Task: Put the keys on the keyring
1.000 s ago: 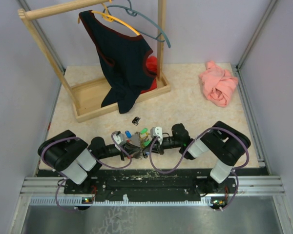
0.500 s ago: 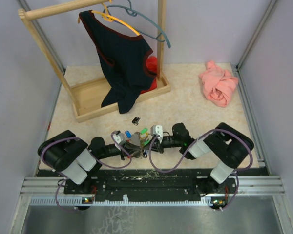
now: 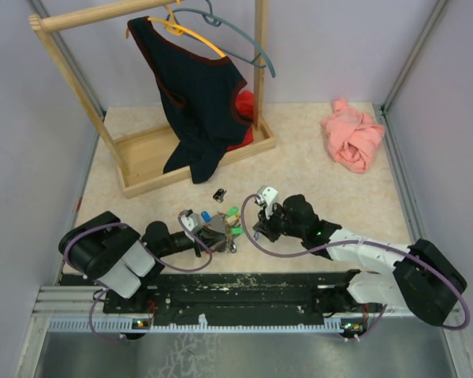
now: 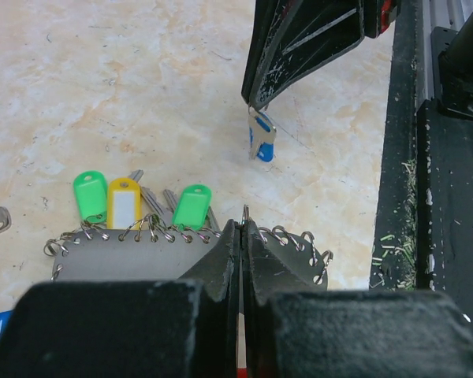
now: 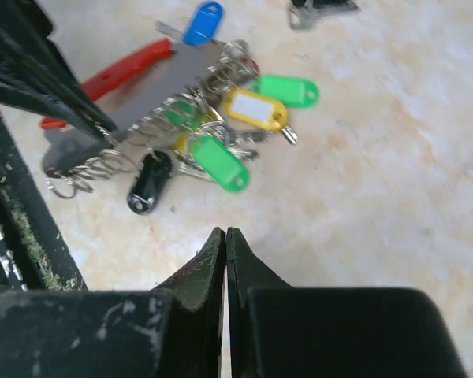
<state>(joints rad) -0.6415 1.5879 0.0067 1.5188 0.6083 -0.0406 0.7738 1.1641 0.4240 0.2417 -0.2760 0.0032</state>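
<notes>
Two robot arms are being shown from above, meeting at the near middle of a pale table [image 3: 323, 169]. The left gripper [image 4: 243, 232] is being shown fully closed, pinching the edge of a grey plate [image 4: 134, 260] lined with small wire rings [image 4: 301, 236]. One ring is poking up between its fingers.

The keys [image 5: 217, 164], with green, yellow, blue and black tags, are being bunched on the table against that plate, and some appear attached to its rings.

The right gripper [image 5: 225, 236] is being held just right of the bunch, its jaws pressed together with no gap. In the left wrist view a small blue key [image 4: 262, 143] is being seen right at its tip, close to the table; whether it is being gripped cannot be told.

A small dark object [image 3: 218, 194] is lying apart, farther back. At the back a dark garment [image 3: 201, 102] is hanging on a wooden rack [image 3: 142, 161], and a pink cloth [image 3: 353, 138] is lying at the far right
</notes>
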